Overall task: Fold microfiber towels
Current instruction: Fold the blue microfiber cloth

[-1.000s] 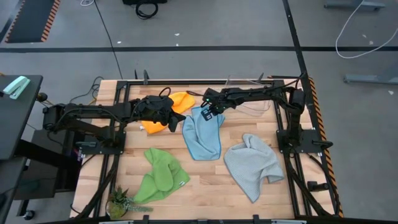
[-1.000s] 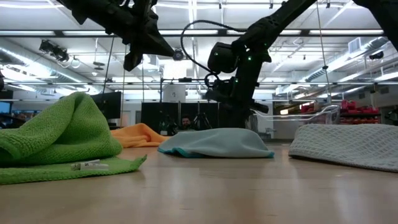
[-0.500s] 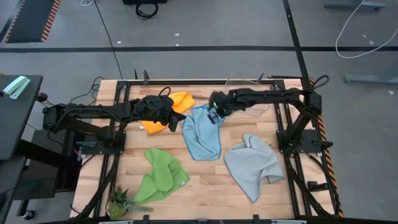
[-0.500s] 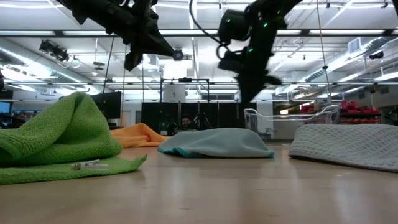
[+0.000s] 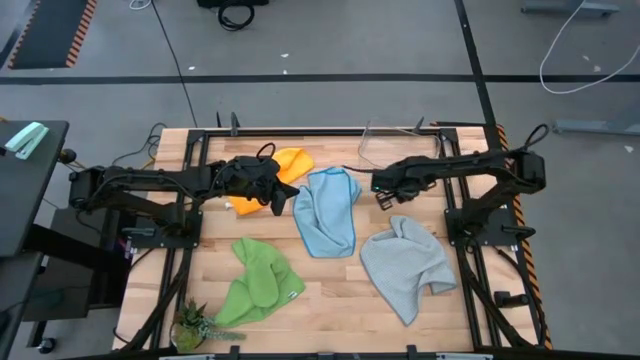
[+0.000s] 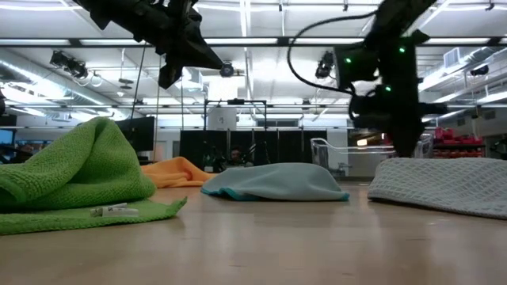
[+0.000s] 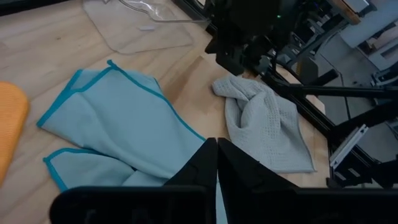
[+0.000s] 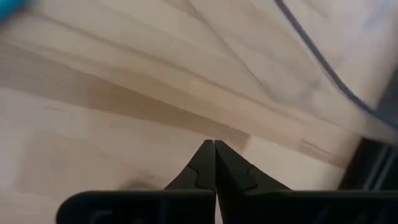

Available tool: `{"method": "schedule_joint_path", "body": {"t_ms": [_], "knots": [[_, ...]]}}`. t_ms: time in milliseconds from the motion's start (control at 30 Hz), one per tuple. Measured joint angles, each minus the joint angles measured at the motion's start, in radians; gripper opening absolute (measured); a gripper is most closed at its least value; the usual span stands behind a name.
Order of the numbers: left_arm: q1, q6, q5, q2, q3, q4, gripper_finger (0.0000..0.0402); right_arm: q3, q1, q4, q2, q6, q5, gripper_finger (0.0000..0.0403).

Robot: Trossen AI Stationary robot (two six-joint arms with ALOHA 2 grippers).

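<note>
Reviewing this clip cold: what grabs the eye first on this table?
Four crumpled towels: the orange towel at the far edge, the blue towel in the middle, the green towel and the grey towel nearer. The left gripper hangs shut between orange and blue; the right gripper hangs shut between blue and grey.

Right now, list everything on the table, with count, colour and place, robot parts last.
yellow-orange towel: one, yellow-orange, far left of middle, partly under the left arm.
light blue towel: one, light blue with a teal hem, centre, loosely crumpled.
grey towel: one, light grey, near right, crumpled.
green towel: one, bright green, near left, bunched.
clear tray: one, see-through, far edge right of middle.
small plant: one, green, near left corner.
left pincer: one, dark, shut, by the yellow-orange towel.
right pincer: one, dark, shut and empty, between the light blue and grey towels.
</note>
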Motion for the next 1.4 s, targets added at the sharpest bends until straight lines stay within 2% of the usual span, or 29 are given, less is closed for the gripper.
{"method": "schedule_joint_path", "body": {"t_ms": [300, 633, 833, 1000, 1100, 1267, 1400], "knots": [[0.001, 0.000, -0.001, 0.000, 0.000, 0.000, 0.0021, -0.101, -0.127, 0.025, -0.080, 0.046, 0.075, 0.0002], [0.000, -0.007, 0.000, 0.000, 0.000, 0.000, 0.0011, -0.108, -0.370, 0.164, -0.083, -0.078, 0.077, 0.0000], [0.000, 0.000, 0.000, 0.000, 0.000, -0.001, 0.0020, -0.108, -0.440, 0.166, -0.083, -0.152, 0.058, 0.0000], [0.002, 0.018, -0.015, 0.000, 0.000, -0.048, 0.0023, -0.103, -0.346, 0.190, -0.118, -0.163, -0.009, 0.0003], [0.002, 0.014, -0.061, 0.000, 0.000, -0.167, 0.0018, -0.090, -0.222, 0.212, -0.173, -0.130, -0.042, 0.0003], [-0.008, -0.032, -0.069, 0.028, -0.001, -0.391, 0.0013, -0.089, -0.012, 0.335, -0.254, -0.045, -0.135, 0.0010], [-0.017, -0.032, -0.067, 0.073, -0.001, -0.357, 0.0020, -0.089, 0.060, 0.491, -0.254, -0.052, -0.146, 0.0021]]}}
